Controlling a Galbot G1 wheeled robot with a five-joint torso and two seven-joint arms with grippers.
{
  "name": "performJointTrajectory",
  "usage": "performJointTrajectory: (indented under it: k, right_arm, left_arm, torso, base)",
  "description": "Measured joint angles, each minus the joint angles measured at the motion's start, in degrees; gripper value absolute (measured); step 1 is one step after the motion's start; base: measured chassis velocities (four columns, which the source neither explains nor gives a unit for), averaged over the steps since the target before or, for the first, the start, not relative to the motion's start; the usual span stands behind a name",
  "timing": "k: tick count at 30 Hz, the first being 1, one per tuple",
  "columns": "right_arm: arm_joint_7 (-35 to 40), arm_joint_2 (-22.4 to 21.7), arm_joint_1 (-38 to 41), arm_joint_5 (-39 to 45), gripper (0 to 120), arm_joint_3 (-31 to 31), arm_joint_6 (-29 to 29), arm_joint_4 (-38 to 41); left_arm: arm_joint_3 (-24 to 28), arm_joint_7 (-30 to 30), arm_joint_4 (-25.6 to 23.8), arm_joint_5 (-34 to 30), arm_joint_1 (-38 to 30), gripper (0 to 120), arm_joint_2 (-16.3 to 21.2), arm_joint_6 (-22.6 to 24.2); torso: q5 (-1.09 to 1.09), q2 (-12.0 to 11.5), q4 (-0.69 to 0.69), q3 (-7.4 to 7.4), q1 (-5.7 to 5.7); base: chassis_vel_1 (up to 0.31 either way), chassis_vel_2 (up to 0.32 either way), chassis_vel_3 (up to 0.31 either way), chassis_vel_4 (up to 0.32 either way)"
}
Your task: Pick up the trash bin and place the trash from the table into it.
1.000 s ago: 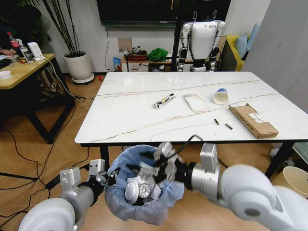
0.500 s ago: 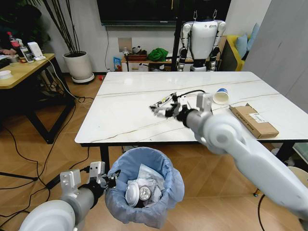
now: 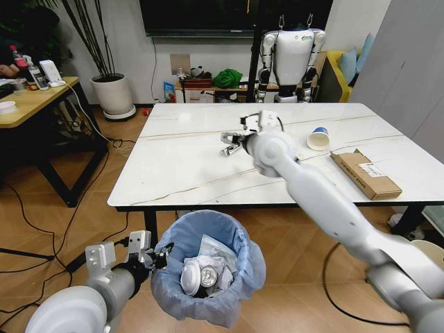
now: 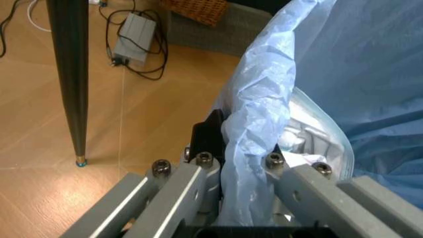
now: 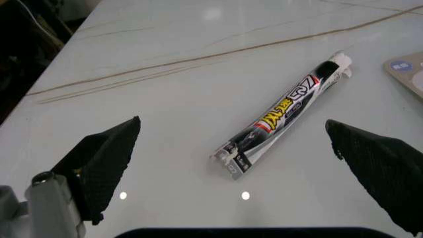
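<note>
My right claw (image 3: pixel 232 141) has left the trash bin (image 3: pixel 208 267) and swung out over the marble desk (image 3: pixel 180 166); a second ago it hung above the bin's mouth, half a second ago it was partway across, and now it hovers spread wide above the small tube (image 5: pixel 281 113), one finger (image 5: pixel 106 161) on each side of it and neither touching. The tube lies flat on the desk, torn end pointing away from me, black and white with yellow lettering. My left claw (image 4: pixel 241 163) has stayed put, clenched on the bin's rim with the light blue bag bunched between its fingers, holding the bin low in front of the desk's near edge. Inside the bin I see a crushed can (image 3: pixel 208 277) and crumpled white paper (image 3: pixel 215 248), so part of the litter is already in. Left on the desk are the tube, a flat pale packet beside it, the blue-rimmed paper cup (image 3: pixel 318 138) and the cardboard box (image 3: pixel 365 173). I judge the tube is my next pick: I need to lower and close squarely across it.
</note>
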Motion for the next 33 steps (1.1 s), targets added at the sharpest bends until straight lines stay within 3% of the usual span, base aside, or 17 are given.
performJointTrajectory:
  k: [11, 23, 31, 33]
  right_arm:
    - [-3.34, 4.86, 3.21, -3.73, 100, -1.0, -0.35, -14.74]
    - [-8.08, 7.35, 3.82, -8.93, 98, -0.38, 0.88, -23.42]
    - [-11.06, 7.85, 3.37, -12.29, 74, -0.23, 1.22, -25.67]
    - [-11.3, 7.81, 3.11, -12.66, 64, -0.29, 1.24, -25.73]
  left_arm:
    - [-0.48, 0.04, 0.0, 0.16, 0.32, 3, -0.64, 0.0]
    - [-0.77, 0.12, 0.0, 0.19, 0.66, 3, -0.57, 0.0]
    - [-1.31, 0.16, 0.0, 0.02, 0.83, 3, -0.32, 0.0]
    - [-1.35, 0.17, 0.0, -0.03, 0.83, 3, -0.31, 0.0]
  torso:
    - [0.03, 0.0, -0.01, 0.0, 0.0]
    - [0.03, 0.0, -0.01, 0.0, 0.0]
    - [0.03, 0.0, -0.01, 0.0, 0.0]
    - [0.03, 0.0, -0.02, 0.0, 0.0]
  base:
    - [0.0, 0.0, 0.0, 0.0]
    - [0.0, 0.0, 0.0, 0.0]
    - [0.0, 0.0, 0.0, 0.0]
    - [0.0, 0.0, 0.0, 0.0]
